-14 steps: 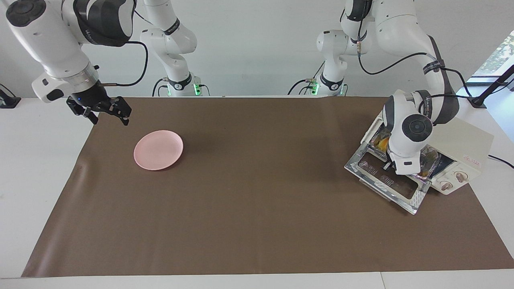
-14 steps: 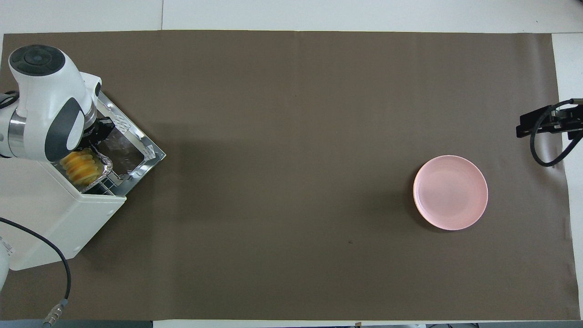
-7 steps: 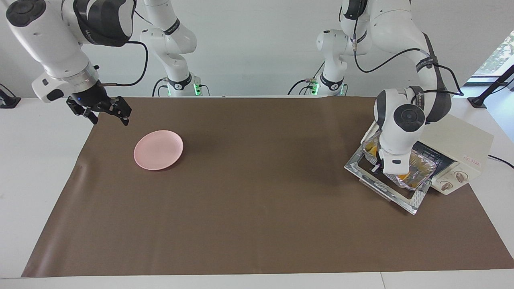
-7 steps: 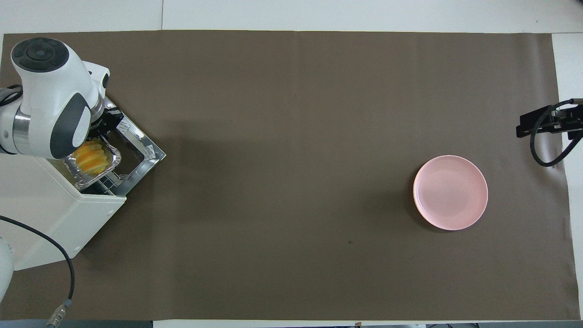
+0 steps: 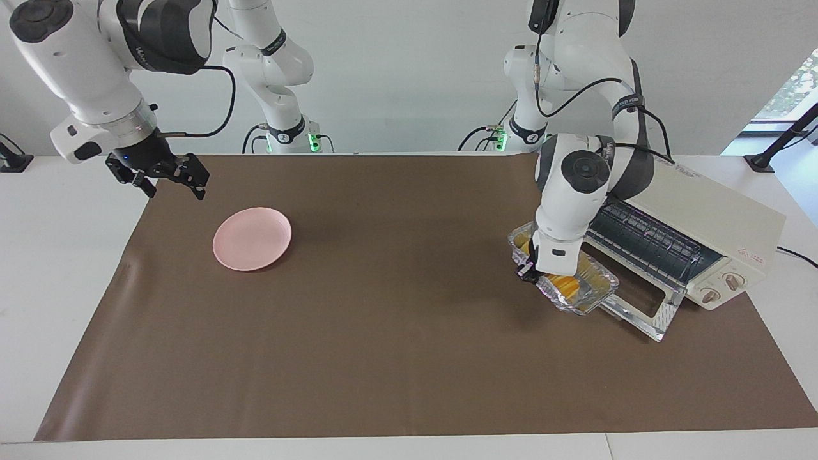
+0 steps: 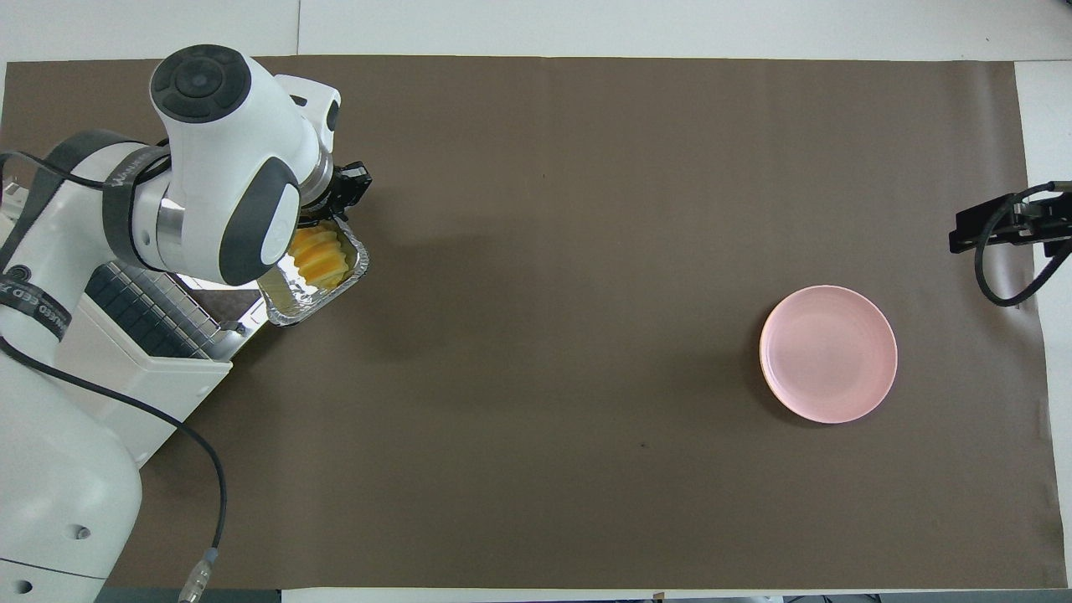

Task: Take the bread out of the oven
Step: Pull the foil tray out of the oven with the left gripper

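The yellow-orange ridged bread [image 5: 566, 282] [image 6: 318, 256] lies in a crinkled foil tray [image 5: 599, 285] [image 6: 292, 306]. My left gripper [image 5: 528, 271] [image 6: 337, 211] is shut on the tray's rim and holds it outside the oven [image 5: 706, 214] [image 6: 126, 373], over the outer edge of the dropped-down door [image 5: 647, 313] and the brown mat. The oven's wire rack [image 5: 645, 240] [image 6: 149, 308] is bare. My right gripper [image 5: 167, 176] [image 6: 998, 231] waits open over the mat's edge at the right arm's end.
A round pink plate [image 5: 252, 238] [image 6: 827, 353] sits on the brown mat [image 5: 396, 319] toward the right arm's end, close to the right gripper. The oven's two knobs [image 5: 722, 289] face away from the robots. A black cable [image 6: 180, 452] runs beside the oven.
My left gripper has drawn the foil tray with the bread out of the oven, across the open door and toward the table's middle. The right arm has not moved.
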